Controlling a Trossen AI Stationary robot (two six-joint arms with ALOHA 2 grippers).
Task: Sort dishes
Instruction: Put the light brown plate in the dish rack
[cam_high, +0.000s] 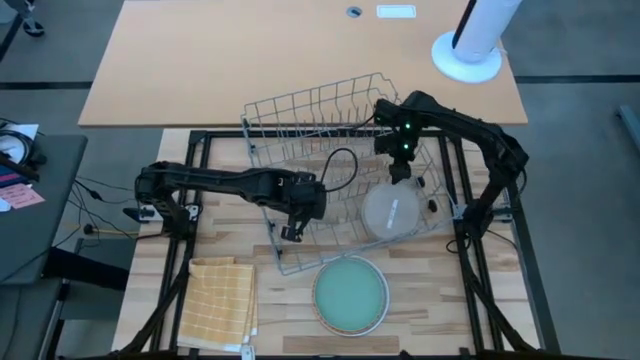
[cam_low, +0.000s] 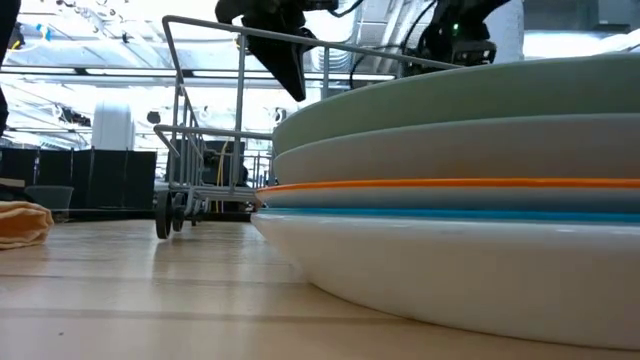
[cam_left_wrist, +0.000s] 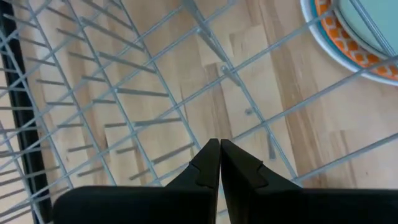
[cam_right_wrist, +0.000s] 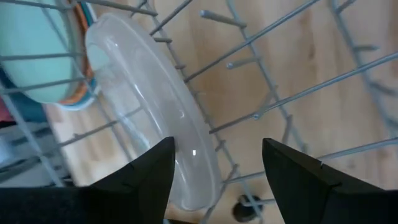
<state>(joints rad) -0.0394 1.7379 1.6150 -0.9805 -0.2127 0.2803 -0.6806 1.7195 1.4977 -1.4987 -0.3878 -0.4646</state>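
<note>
Frosted plastic by the look of it: stiff, smooth, probably slippery under hard jaws, light for its thickness, unlikely to chip or crack if dropped or knocked on wire. Pale grey-white plate (cam_high: 392, 211) seen in the wire rack (cam_high: 300, 108) at centre right of the high view, leaning among the tines in the right wrist view. Best taken at the rim, edge-on, one jaw on each face, then lifted straight up clear of the tines. Right gripper (cam_right_wrist: 214, 163) poised over that rim with jaws apart, not touching. Left gripper (cam_left_wrist: 219, 163) hanging over the rack's left part, centre of the high view, jaws together on nothing. Teal-green plate (cam_high: 350, 294) topping a stack on the table at lower centre, an orange-patterned rim (cam_low: 450, 184) showing between layers in the low view. Yellow checked cloth (cam_high: 220, 300) at lower left.
</note>
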